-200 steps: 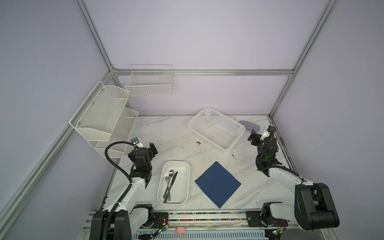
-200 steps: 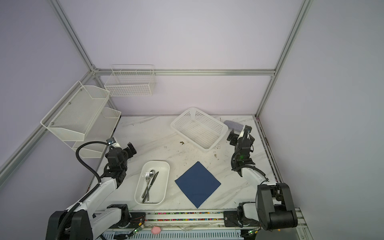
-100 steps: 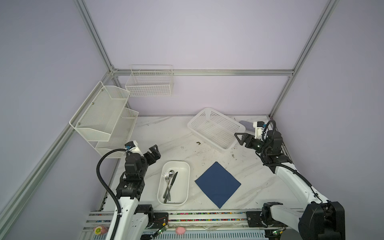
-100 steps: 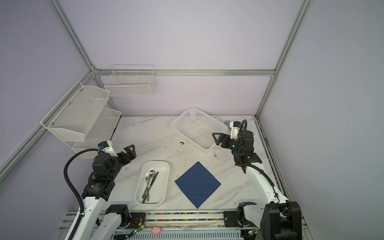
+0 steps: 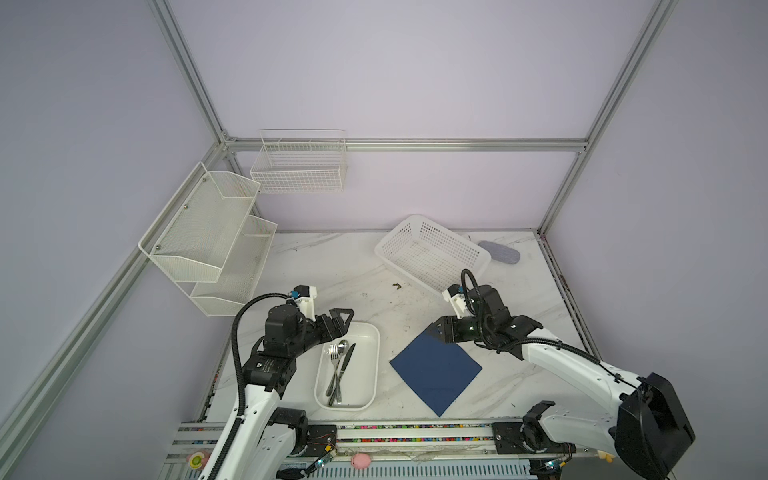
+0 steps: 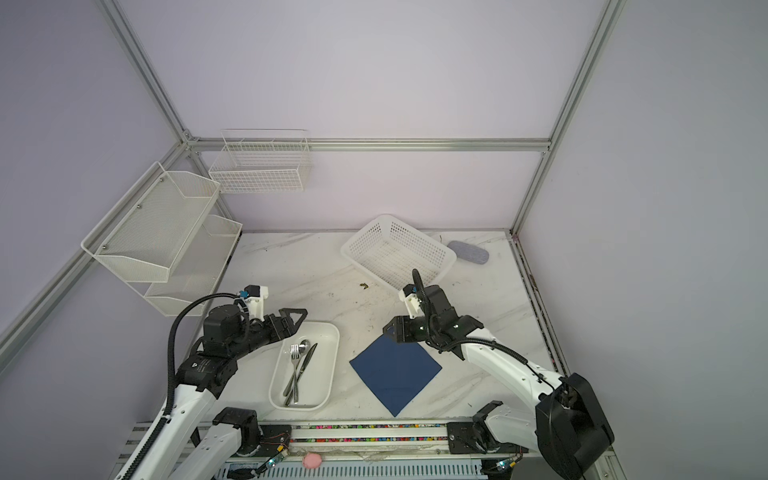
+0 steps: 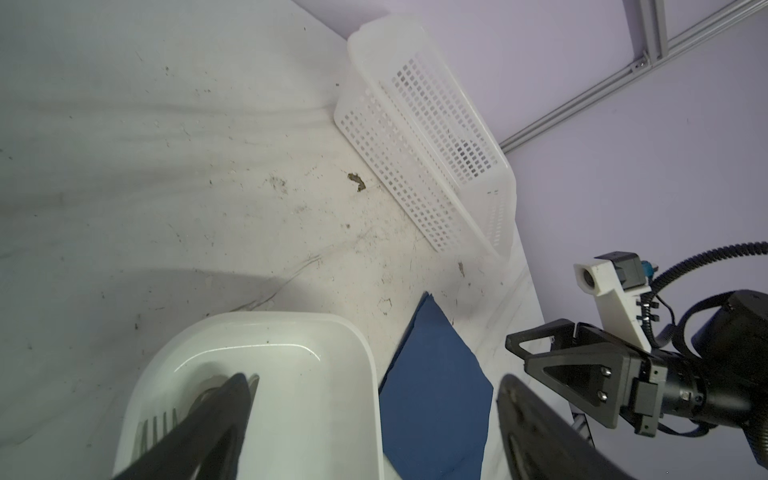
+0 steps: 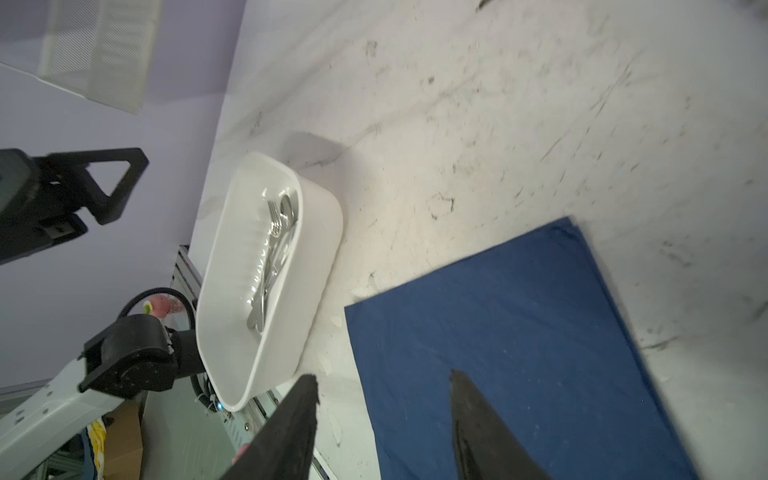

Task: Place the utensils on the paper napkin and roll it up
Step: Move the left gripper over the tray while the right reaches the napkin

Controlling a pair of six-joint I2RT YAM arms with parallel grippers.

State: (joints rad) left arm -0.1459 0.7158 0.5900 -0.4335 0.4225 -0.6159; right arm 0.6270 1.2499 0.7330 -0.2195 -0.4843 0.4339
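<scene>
Three utensils (image 5: 340, 368), a fork, a spoon and a darker knife, are seen lying together lengthwise in a white dish (image 5: 362, 376) near the front of the table (image 5: 332, 270), heads toward the far end. Just beside the dish, to its right and not touching it, the paper napkin (image 5: 436, 370) is spread flat as a diamond with nothing on it. The left gripper (image 5: 343, 321) is held over the far left end of the dish with its fingers (image 7: 216, 415) spread wide; the fork tines and spoon bowl lie below one finger, not between the two, and nothing is gripped. The right gripper (image 5: 436, 331) is held over the far corner of the napkin, its fingers (image 8: 291, 428) parted with nothing between them; one tip is over the blue sheet, the other over bare table beside its edge, and contact cannot be told. Farther back a perforated basket (image 5: 436, 249) is set at an angle, with a grey-blue case (image 5: 498, 252) to its right. Tiered shelves (image 5: 208, 232) and a wire basket (image 5: 299, 166) are mounted on the walls.
</scene>
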